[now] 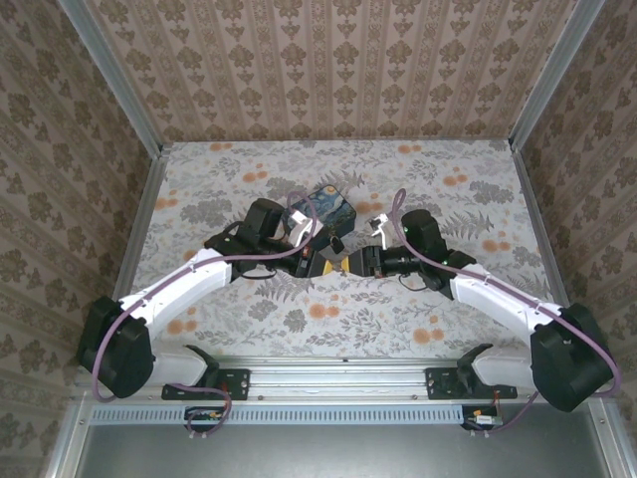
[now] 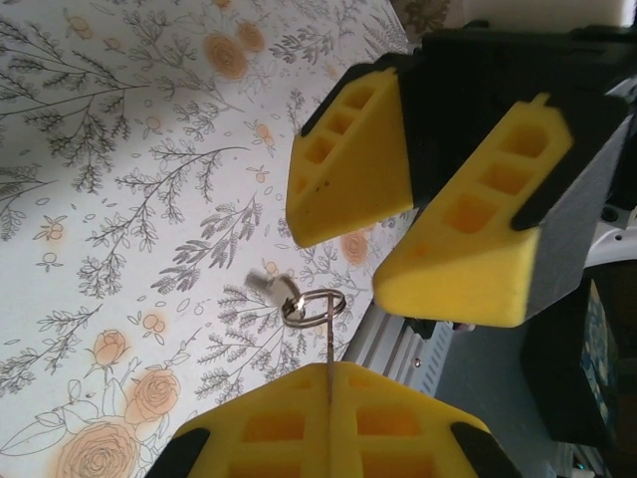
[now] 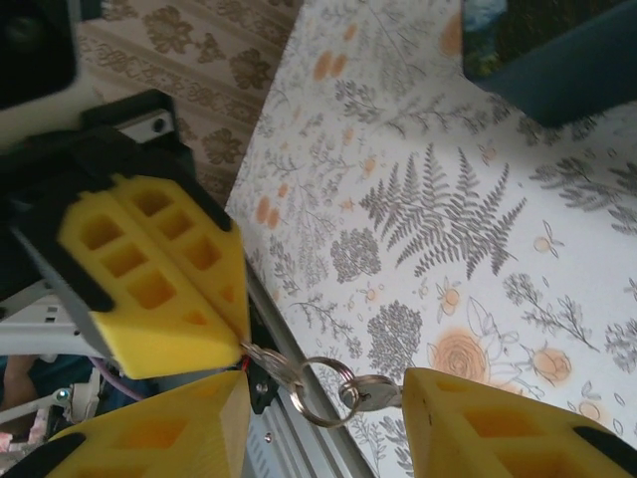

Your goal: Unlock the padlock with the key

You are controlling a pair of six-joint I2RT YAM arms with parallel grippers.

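Left gripper [image 2: 328,370] pinches the key [image 2: 328,349] tight, its ring [image 2: 314,304] poking between the right gripper's [image 3: 326,393] half-spread fingers (padlock [image 1: 333,207] sits farther back).

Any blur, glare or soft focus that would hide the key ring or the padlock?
Top external: evenly lit, but the padlock is small in frame. Left wrist: key ring sharp, the silver piece beside it blurred. Right wrist: key ring readable, padlock not in view, its own fingers out of focus.
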